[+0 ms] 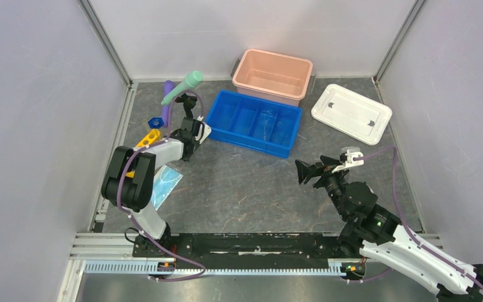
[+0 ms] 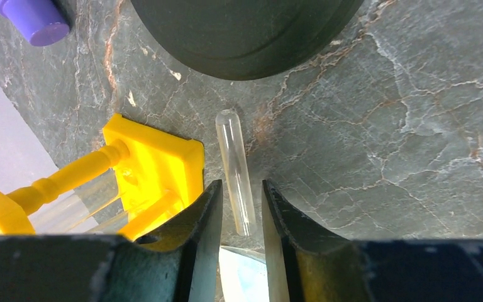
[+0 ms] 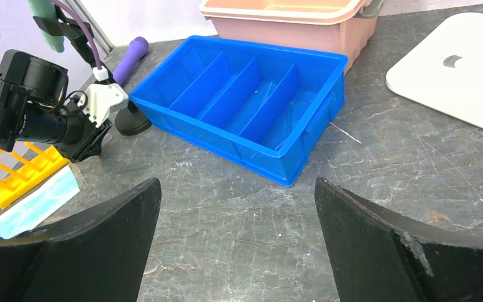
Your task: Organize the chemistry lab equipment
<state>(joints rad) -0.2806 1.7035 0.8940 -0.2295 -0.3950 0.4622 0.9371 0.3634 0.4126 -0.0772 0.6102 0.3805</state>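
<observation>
Clear test tube [image 2: 234,167] lies beside the yellow rack [image 2: 157,163]. The left gripper [image 2: 241,192], pointing down, straddles its end, jaws narrowly parted. The right gripper [image 3: 236,185] gapes empty.

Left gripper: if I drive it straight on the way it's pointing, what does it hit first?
The clear test tube lying flat, its near end between the parted fingers of the left gripper. Beyond it, the black round base; depth is unclear.

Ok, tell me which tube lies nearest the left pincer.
The clear glass test tube, lying flat between the left pincer's fingers beside the yellow plastic rack; the purple tube lies farther off.
</observation>
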